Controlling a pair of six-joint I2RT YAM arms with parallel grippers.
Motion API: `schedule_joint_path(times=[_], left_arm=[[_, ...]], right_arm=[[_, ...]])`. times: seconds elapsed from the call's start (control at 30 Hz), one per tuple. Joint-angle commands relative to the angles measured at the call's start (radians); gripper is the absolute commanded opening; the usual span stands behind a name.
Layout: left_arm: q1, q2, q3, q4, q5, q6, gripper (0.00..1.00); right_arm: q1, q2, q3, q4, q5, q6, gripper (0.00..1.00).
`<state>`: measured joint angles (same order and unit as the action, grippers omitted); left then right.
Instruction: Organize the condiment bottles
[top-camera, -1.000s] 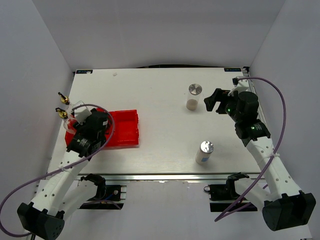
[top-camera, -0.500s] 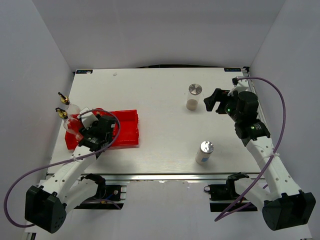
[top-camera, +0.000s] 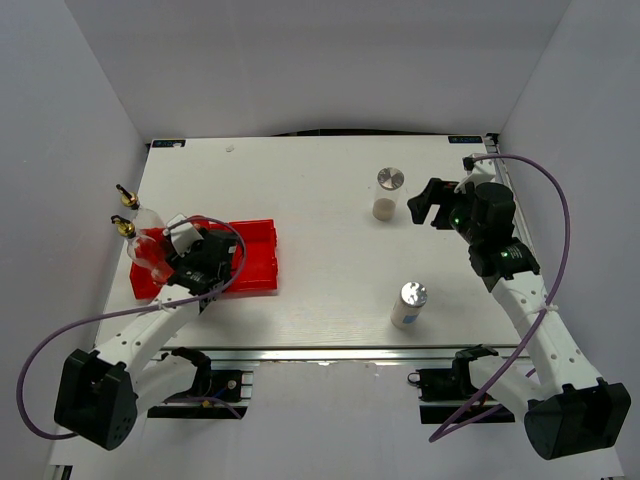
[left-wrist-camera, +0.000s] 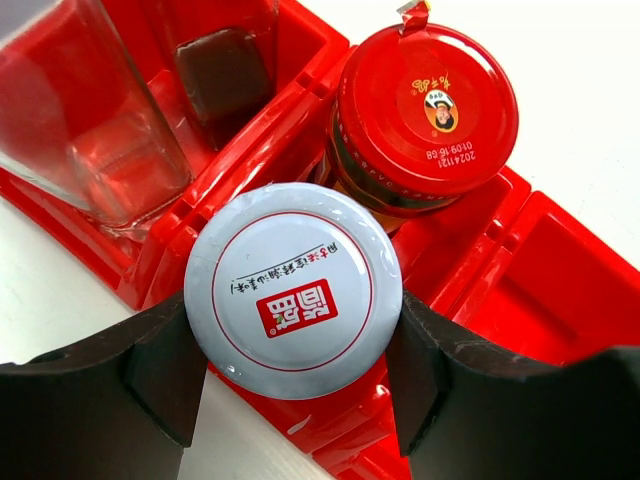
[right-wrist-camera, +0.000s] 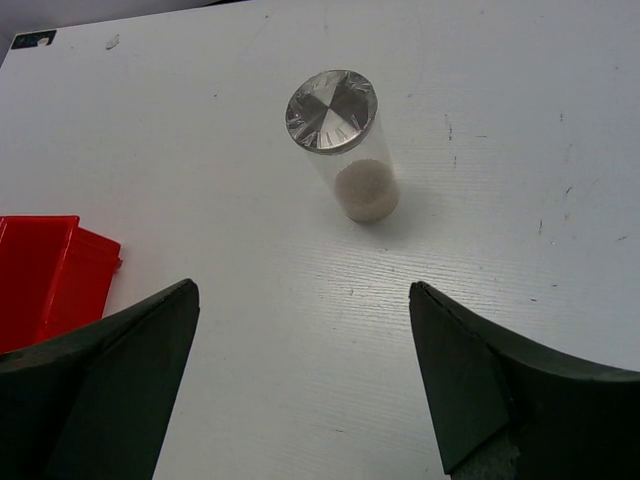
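Note:
My left gripper (left-wrist-camera: 295, 318) is shut on a white-lidded jar (left-wrist-camera: 292, 270) with a red logo, held over the near-left part of the red tray (left-wrist-camera: 520, 280). A red-capped dark jar (left-wrist-camera: 428, 105) stands in the tray right beside it. Two clear glass bottles (left-wrist-camera: 95, 130) stand in the tray's left end; their gold spouts (top-camera: 125, 195) show in the top view. My left gripper (top-camera: 180, 250) hides the jars there. My right gripper (right-wrist-camera: 300, 370) is open and empty, a short way from a silver-lidded shaker (right-wrist-camera: 345, 140). That shaker (top-camera: 388, 192) stands far right of centre.
A second silver-lidded shaker (top-camera: 410, 303) stands near the front edge on the right. The red tray (top-camera: 258, 255) sits at the left, its right compartments without bottles. Its corner shows in the right wrist view (right-wrist-camera: 40, 270). Grey walls close the table in.
My left gripper has come down lower over the tray, and the arm has swung. The right arm and both shakers have not moved.

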<state>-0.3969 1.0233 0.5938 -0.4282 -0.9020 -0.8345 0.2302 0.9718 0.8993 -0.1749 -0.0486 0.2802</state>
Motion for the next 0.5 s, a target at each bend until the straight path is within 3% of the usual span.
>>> schedule_joint_path(times=[0.0,0.3,0.47], left_arm=[[0.004,-0.008,0.003,0.098,-0.051,-0.003,0.39],[0.033,0.020,-0.026,0.132,-0.002,-0.003,0.44],[0.043,0.037,-0.032,0.144,0.026,-0.002,0.52]], right_arm=[[-0.003,0.001,0.023,0.012,0.009,-0.010,0.89],[-0.003,0.010,0.026,0.009,0.010,-0.015,0.89],[-0.003,0.030,0.036,-0.011,-0.003,-0.029,0.89]])
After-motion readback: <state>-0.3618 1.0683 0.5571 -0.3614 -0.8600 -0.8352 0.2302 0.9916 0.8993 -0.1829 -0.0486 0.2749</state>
